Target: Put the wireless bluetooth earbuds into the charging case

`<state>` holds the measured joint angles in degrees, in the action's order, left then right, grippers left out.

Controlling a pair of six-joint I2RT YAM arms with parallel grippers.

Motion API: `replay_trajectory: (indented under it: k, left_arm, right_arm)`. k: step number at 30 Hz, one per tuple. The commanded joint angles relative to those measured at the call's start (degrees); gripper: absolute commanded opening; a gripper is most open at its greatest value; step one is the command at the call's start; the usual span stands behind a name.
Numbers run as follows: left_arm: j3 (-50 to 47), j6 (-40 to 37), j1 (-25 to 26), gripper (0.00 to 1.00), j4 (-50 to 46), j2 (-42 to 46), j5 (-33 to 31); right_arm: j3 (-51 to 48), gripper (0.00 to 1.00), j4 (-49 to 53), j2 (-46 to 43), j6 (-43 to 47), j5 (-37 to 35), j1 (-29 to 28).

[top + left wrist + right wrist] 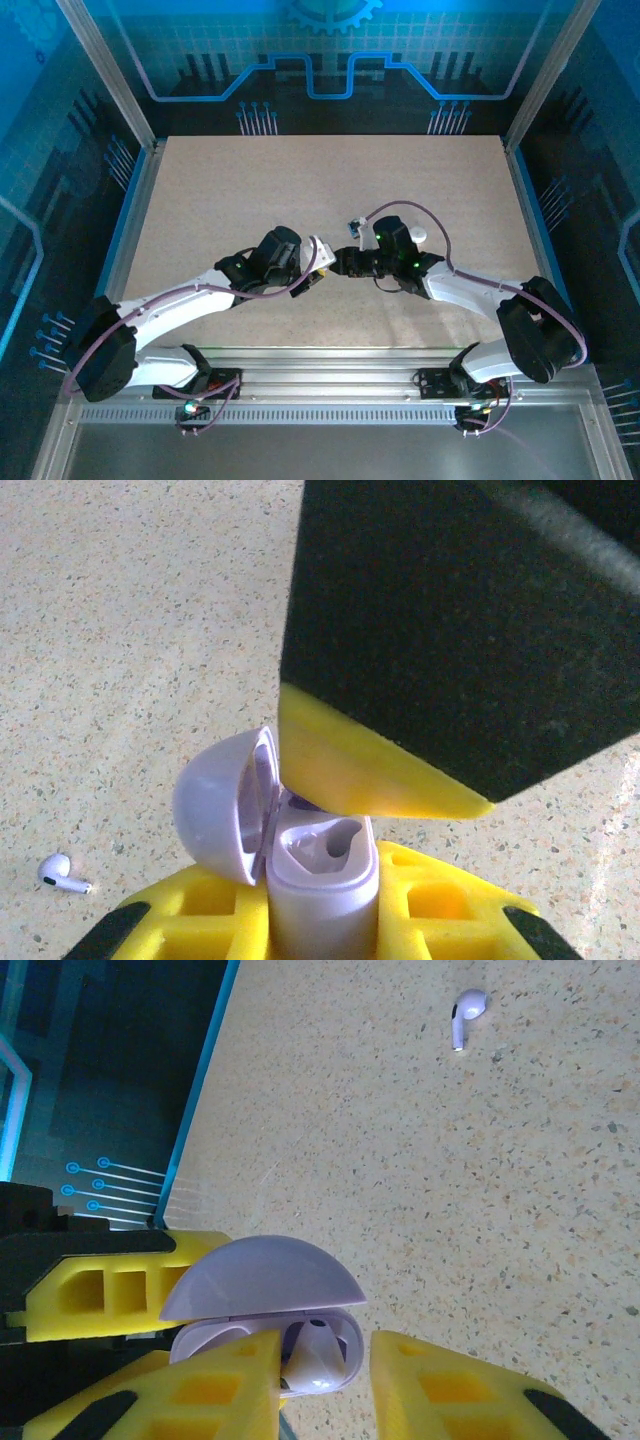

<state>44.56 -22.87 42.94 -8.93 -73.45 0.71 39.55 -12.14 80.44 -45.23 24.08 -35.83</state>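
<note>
My left gripper [325, 920] is shut on the body of a pale lavender charging case [322, 875], held upright with its lid [215, 810] swung open. One socket of the case shows empty. My right gripper [325, 1352] hovers right over the case mouth with its jaws apart. A lavender earbud [322, 1365] sits stem-down in the case [255, 1280], leaning on one finger and clear of the other. One yellow finger [370, 770] of the right gripper covers the far socket in the left wrist view. A second earbud [62, 872] lies loose on the table [466, 1012]. Both grippers meet at mid-table [330, 260].
The speckled beige table [320, 180] spreads out behind the arms, fenced by metal posts and blue side panels [130, 200]. In the right wrist view the table's edge [205, 1090] runs close by the case.
</note>
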Motion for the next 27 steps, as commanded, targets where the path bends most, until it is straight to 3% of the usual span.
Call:
replay_trajectory:
  k: [1,10,27]
  left_arm:
    - [1.23,-0.42,0.65,0.14,1.53,1.83,-0.29]
    - [2.42,-0.86,0.72,0.14,1.04,-0.27,-1.81]
    - [2.6,-1.03,0.8,0.14,0.43,-1.34,-3.36]
  right_arm:
    - [-0.05,0.26,1.79,0.9,0.1,-2.41,0.29]
    - [-1.42,0.2,2.69,-0.83,-0.58,-4.69,0.76]
    - [-4.1,0.21,6.56,-6.82,-0.03,-7.34,3.42]
